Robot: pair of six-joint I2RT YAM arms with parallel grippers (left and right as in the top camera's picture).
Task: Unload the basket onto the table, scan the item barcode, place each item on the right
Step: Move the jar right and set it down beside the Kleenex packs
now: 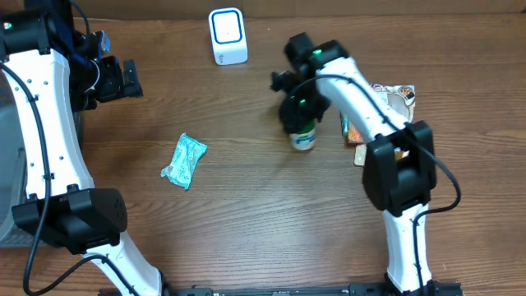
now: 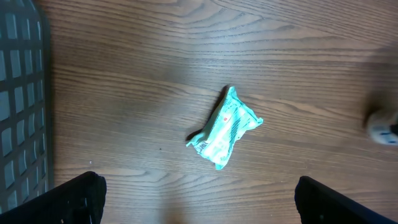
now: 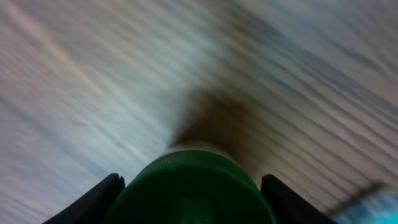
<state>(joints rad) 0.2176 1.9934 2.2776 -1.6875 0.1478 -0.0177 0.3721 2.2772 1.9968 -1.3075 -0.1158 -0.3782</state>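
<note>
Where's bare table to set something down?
Free: the wood between the teal crinkled plastic packet and the green-capped white bottle; the front strip between the left arm and right arm; from the left gripper to the white boxy scanner. Crowded: the right, where the right gripper holds the bottle beside stacked printed packets.
</note>
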